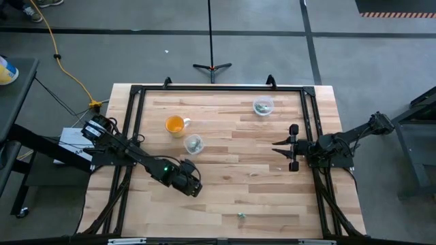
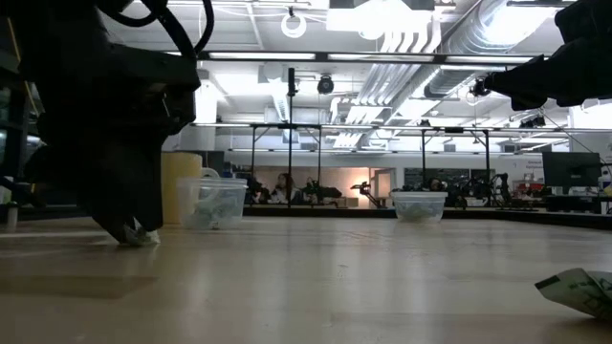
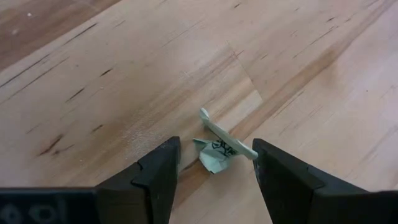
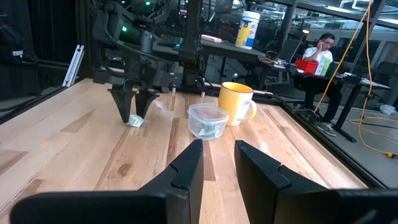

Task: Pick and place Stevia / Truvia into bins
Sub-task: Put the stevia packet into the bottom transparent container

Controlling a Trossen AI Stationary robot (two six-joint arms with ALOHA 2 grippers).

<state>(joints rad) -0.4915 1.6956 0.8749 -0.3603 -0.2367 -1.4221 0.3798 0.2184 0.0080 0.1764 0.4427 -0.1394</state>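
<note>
Crumpled between the two dark fingers of the left tool [image 3: 214,163] lies a small green-and-white paper sweetener packet [image 3: 219,149], resting on the pale wooden tabletop [image 3: 124,81]. Its fingers stand apart, one either side, not yet closed on it. The packet's long axis runs slantwise across the gap, so closing should catch it. From overhead the tool hides this packet, though the nearer clear plastic cup [image 1: 194,144] shows just beyond the tool, beside an orange mug [image 1: 175,124]. Across the tabletop, the right tool [image 4: 217,158] waits, fingers parted, well away. Another packet [image 2: 581,289] lies far off.
</note>
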